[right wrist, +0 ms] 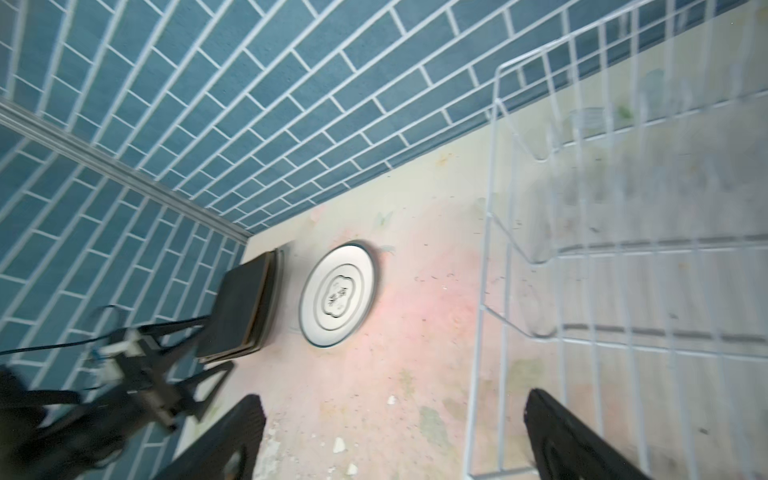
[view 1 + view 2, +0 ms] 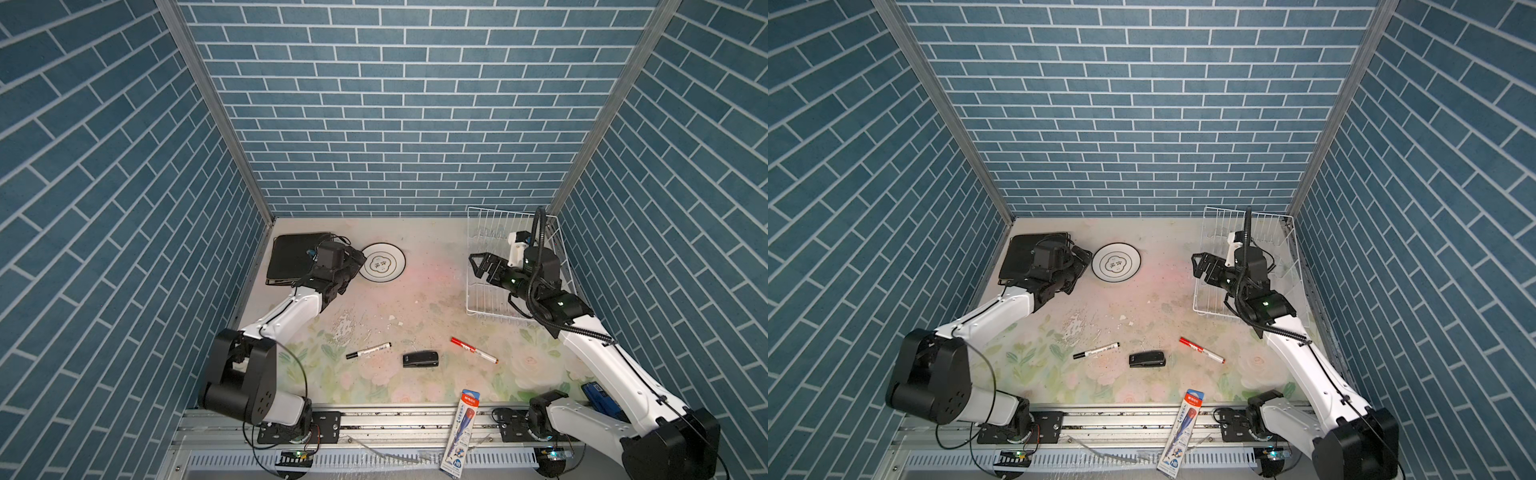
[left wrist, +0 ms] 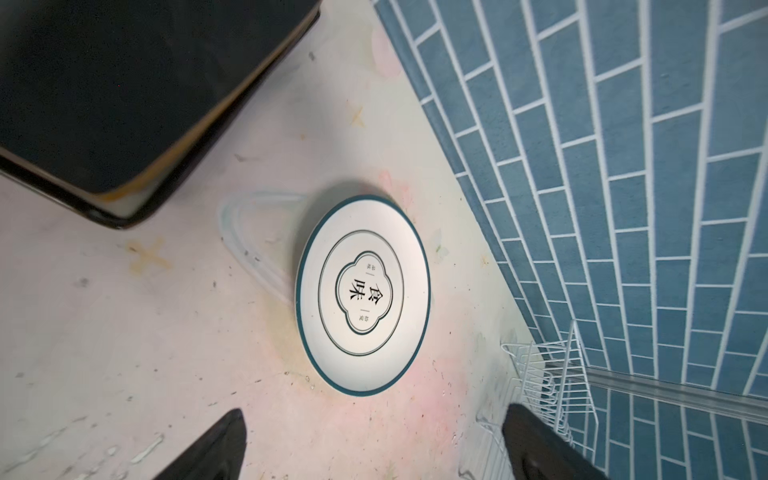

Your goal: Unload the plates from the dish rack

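Observation:
The white wire dish rack (image 2: pixel 488 299) (image 2: pixel 1221 220) stands at the back right, and no plate shows in it. A stack of square plates (image 2: pixel 291 255) (image 2: pixel 1021 257) (image 3: pixel 124 83) (image 1: pixel 241 307), a black one on top, lies at the back left. Beside it, flat on the table, is a round white plate (image 2: pixel 384 262) (image 2: pixel 1116 262) (image 3: pixel 363 297) (image 1: pixel 338 293). My left gripper (image 2: pixel 355 259) (image 2: pixel 1084 257) (image 3: pixel 376 411) hovers open between the stack and the round plate, holding nothing. My right gripper (image 2: pixel 476 264) (image 2: pixel 1198 264) (image 1: pixel 395 397) is open and empty above the rack's left rim.
Near the front lie a black marker (image 2: pixel 368 350), a black stapler (image 2: pixel 420 359) and a red marker (image 2: pixel 473 350). A pencil pack (image 2: pixel 461 428) rests across the front rail. Blue brick walls close in the left, back and right.

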Available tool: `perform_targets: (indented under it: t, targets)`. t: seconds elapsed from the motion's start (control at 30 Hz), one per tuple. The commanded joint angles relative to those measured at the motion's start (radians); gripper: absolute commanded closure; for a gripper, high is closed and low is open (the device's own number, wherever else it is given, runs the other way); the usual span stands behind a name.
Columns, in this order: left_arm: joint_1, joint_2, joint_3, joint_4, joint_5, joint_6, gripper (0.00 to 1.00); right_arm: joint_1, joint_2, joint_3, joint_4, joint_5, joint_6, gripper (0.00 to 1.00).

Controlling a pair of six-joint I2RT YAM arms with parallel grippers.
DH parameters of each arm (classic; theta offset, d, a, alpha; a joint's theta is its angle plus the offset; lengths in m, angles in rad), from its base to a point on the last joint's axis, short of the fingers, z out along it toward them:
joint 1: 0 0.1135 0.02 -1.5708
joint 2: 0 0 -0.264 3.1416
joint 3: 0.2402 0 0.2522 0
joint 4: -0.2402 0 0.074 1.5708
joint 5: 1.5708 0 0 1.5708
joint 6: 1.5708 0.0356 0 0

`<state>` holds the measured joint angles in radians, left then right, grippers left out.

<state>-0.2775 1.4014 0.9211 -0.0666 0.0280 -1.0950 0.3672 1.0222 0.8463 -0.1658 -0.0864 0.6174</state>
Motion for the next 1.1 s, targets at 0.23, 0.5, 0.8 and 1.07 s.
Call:
perform_targets:
  t: [0.23,0.5,0.8,1.07]
  targets:
    - [0.046,-0.312,-0.029,-0.063,-0.122,0.354,0.0,-0.047,-0.156,-0.234,0.156,0.464,-0.442,0.01]
    - [0.046,-0.559,-0.27,0.238,-0.173,0.769,0.0,-0.173,-0.1,-0.325,0.319,0.394,-0.523,0.01]
    - [0.046,-0.689,-0.365,0.247,-0.349,0.998,0.0,-0.298,0.042,-0.412,0.581,0.331,-0.538,0.01]
    - [0.046,-0.644,-0.518,0.51,-0.342,1.104,0.0,-0.361,0.194,-0.476,0.77,0.258,-0.526,0.01]
